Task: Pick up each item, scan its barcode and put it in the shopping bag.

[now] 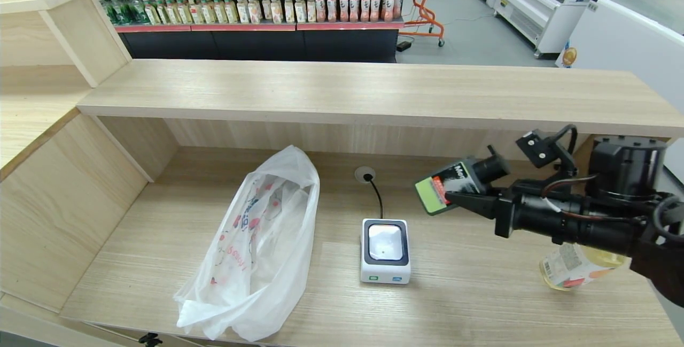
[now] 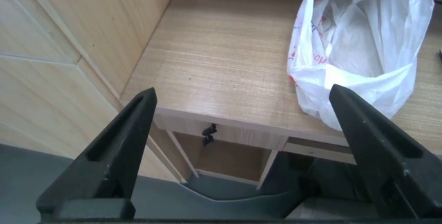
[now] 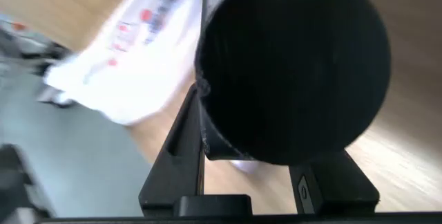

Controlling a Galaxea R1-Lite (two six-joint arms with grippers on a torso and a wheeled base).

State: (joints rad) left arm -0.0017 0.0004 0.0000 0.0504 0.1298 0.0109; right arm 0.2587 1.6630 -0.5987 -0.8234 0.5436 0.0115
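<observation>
- Right arm comes in from the right edge of the head view, forearm about level above the light wood-grain counter (image 1: 481,304), wrist pointing towards the robot's left.
- Right gripper (image 1: 458,197) is clamped on a black plastic bottle with black cap, green base and red label (image 1: 454,182). The bottle is held in the air on its side, tilted, green base towards the robot's left, cap back towards the arm.
- Black plastic bottle hangs up and to the right of the white box-shaped barcode scanner with dark-framed glass top (image 1: 385,251), apart from it and not over the glass.
- Scanner sits mid-counter, with a black cable (image 1: 378,197) running back to a round grommet.
- White translucent plastic shopping bag with red print (image 1: 256,245) lies on the counter left of the scanner, mouth towards the back wall.
- Clear plastic bottle of yellowish drink (image 1: 572,269) is on the counter under the right forearm, partly hidden by it.
- Right wrist view: the bottle's dark round end (image 3: 293,65) sits between the black fingers (image 3: 176,175), with the bag (image 3: 131,51) blurred behind.
- Left wrist view: left gripper (image 2: 242,92) has its fingers (image 2: 117,162) spread wide, holding nothing, above the counter's near edge beside the bag (image 2: 359,51). A drawer front below the edge shows here.
</observation>
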